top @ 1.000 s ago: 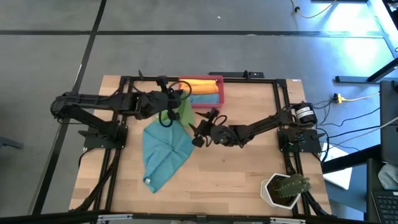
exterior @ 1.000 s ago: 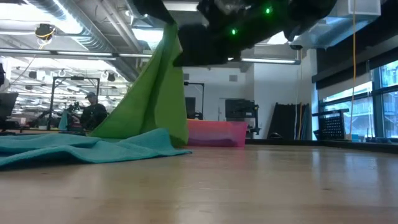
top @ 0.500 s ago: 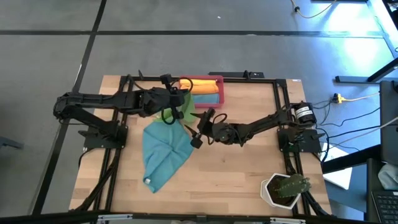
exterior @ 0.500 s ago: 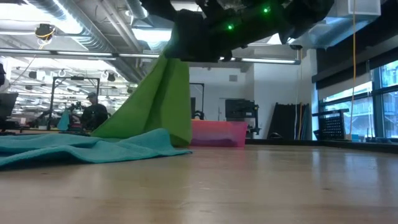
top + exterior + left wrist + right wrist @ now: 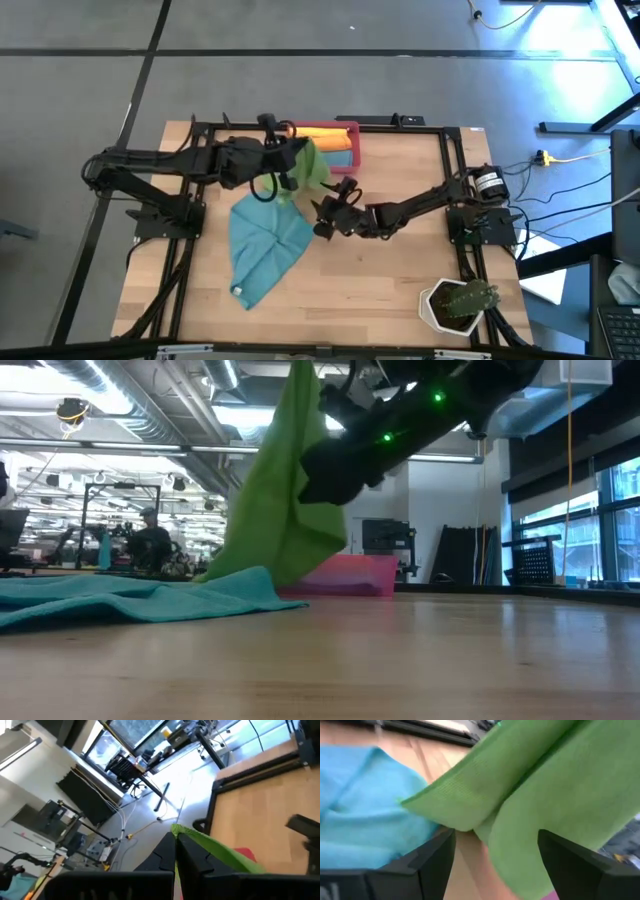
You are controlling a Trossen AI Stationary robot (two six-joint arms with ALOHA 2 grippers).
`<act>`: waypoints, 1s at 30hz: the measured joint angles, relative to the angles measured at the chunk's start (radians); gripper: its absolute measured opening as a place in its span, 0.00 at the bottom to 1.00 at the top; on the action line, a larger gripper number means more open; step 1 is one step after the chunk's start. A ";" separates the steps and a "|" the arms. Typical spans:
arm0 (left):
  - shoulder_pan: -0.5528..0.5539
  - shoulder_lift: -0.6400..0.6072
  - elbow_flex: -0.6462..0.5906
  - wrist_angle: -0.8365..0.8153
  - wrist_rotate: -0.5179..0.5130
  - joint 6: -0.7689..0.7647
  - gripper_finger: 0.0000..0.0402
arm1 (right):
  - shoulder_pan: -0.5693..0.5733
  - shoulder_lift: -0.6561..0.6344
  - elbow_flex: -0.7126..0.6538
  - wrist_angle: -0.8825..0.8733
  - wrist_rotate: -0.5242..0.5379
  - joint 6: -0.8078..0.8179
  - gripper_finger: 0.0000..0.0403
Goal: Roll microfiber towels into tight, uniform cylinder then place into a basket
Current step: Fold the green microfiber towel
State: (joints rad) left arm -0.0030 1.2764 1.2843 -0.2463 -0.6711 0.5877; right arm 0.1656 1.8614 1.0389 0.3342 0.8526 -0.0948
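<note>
Your green towel (image 5: 308, 166) hangs as a loose, creased drape, bunched at the top and falling in soft folds; in the low view (image 5: 283, 500) its bottom edge reaches down to the teal towel (image 5: 262, 238) that lies spread flat on the table (image 5: 400, 270), with nothing rolled about either one. Your left gripper (image 5: 290, 160) is clenched on the green towel's upper edge and holds it up above the table, just left of the basket (image 5: 345, 162); the left wrist view shows the cloth pinched thin between the two dark fingers (image 5: 192, 857). Your right gripper (image 5: 325, 213) sits just below and to the right of the hanging cloth, near the teal towel's right corner, with its jaws spread wide; in the right wrist view the green folds fill the space ahead of its fingers (image 5: 432, 862) but are not gripped. The basket stands at the far middle of the table and already holds an orange towel (image 5: 325, 132), a yellow towel (image 5: 330, 144) and a teal-blue one (image 5: 338, 158) side by side.
</note>
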 joint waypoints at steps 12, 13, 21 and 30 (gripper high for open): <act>0.024 0.000 0.061 -0.006 0.000 0.000 0.00 | 0.023 0.000 -0.002 -0.207 0.327 -0.040 0.70; 0.024 0.000 0.061 -0.006 0.000 0.000 0.00 | 0.016 0.000 -0.002 -0.199 0.326 -0.056 0.70; 0.024 0.000 0.061 -0.006 0.000 0.012 0.00 | -0.067 0.000 -0.002 -0.184 0.191 -0.117 0.70; 0.036 0.000 0.061 0.015 -0.008 0.052 0.00 | -0.076 0.000 -0.002 -0.154 0.191 -0.125 0.67</act>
State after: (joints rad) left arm 0.0327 1.2766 1.3449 -0.2312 -0.6788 0.6395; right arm 0.0898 1.8614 1.0374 0.1806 1.0440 -0.2194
